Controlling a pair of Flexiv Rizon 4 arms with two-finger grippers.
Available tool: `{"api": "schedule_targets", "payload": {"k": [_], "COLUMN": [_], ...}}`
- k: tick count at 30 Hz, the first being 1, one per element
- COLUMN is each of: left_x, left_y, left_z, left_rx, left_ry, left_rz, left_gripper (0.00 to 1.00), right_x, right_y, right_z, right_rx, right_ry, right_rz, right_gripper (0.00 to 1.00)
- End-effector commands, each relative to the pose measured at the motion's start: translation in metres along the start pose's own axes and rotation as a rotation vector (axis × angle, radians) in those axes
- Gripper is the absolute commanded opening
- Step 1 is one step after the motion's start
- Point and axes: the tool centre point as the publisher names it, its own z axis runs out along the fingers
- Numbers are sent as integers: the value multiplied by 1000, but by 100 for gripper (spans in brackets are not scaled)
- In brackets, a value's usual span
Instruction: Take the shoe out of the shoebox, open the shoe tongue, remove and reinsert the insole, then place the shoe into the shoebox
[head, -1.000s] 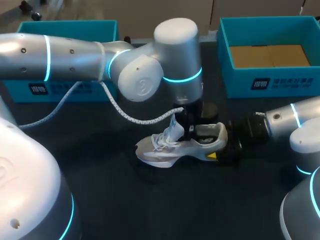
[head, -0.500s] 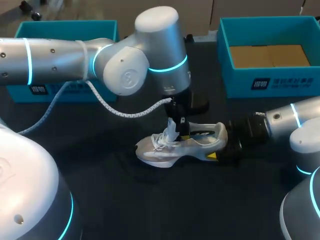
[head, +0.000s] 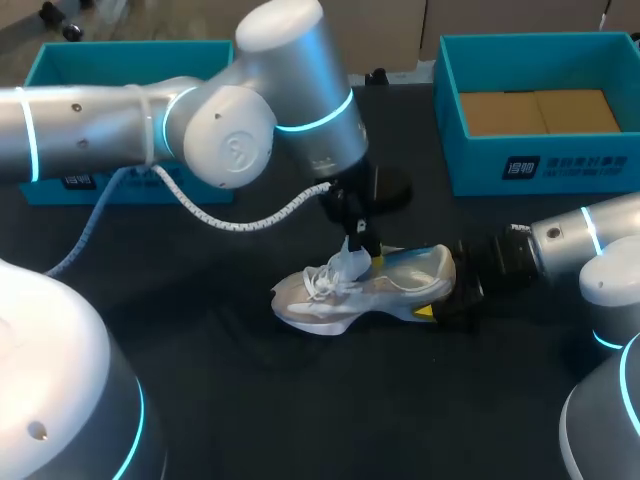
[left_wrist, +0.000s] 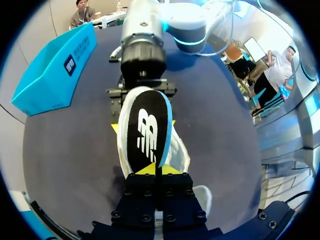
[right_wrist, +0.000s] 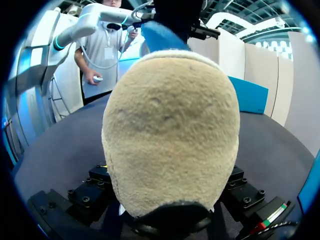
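A white and grey shoe (head: 335, 300) lies on its sole in the middle of the black table, toe to the left. My right gripper (head: 445, 295) is shut on its fuzzy beige heel (right_wrist: 170, 125), with a finger (right_wrist: 92, 187) on each side. My left gripper (left_wrist: 156, 175) comes down over the shoe's opening beside the raised tongue (head: 350, 262). It is shut on the middle of the insole (left_wrist: 147, 130), which is black on top with a blue edge and stretches from its tips toward the heel. In the head view the insole (head: 400, 262) shows blue over the opening.
A teal shoebox (head: 560, 165) with a cardboard bottom stands open at the back right. A second teal box (head: 130, 50) sits at the back left, partly behind my left arm. A white cable (head: 250, 222) hangs from that arm above the table.
My left arm's wrist has swung left and tilted, and its gripper has shifted from the heel opening toward the tongue with the insole in it. The right arm and the shoe have stayed put.
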Motion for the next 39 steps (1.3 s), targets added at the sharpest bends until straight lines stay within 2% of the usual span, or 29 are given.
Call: {"api": "schedule_targets", "payload": {"k": [1, 12, 20, 27, 28, 30, 35, 39], "left_x": [4, 3, 3, 3, 3, 2, 3, 5], "left_y": [-3, -26, -46, -56, -56, -56, -55, -54], "left_z": [-8, -13, -13, -13, -12, -11, -11, -12], "left_rx": [33, 101, 130, 146, 146, 147, 163, 174], "left_ry": [-1, -2, -24, -44, -44, -49, -74, -108], "left_rz": [1, -34, -29, -13, -8, 2, 47, 81], "left_gripper": [0, 0, 0, 0, 12, 27, 43, 48], "right_x": [0, 0, 0, 0, 0, 0, 0, 0], "right_y": [-1, -1, -1, -1, -1, -1, -1, -1], "right_z": [2, 2, 2, 2, 2, 2, 2, 2], "right_rx": [3, 3, 3, 3, 3, 3, 3, 3], "right_ry": [-1, -1, -1, -1, -1, -1, -1, -1], "right_rz": [0, 0, 0, 0, 0, 0, 0, 0], "right_gripper": [0, 0, 0, 0, 0, 0, 0, 0]}}
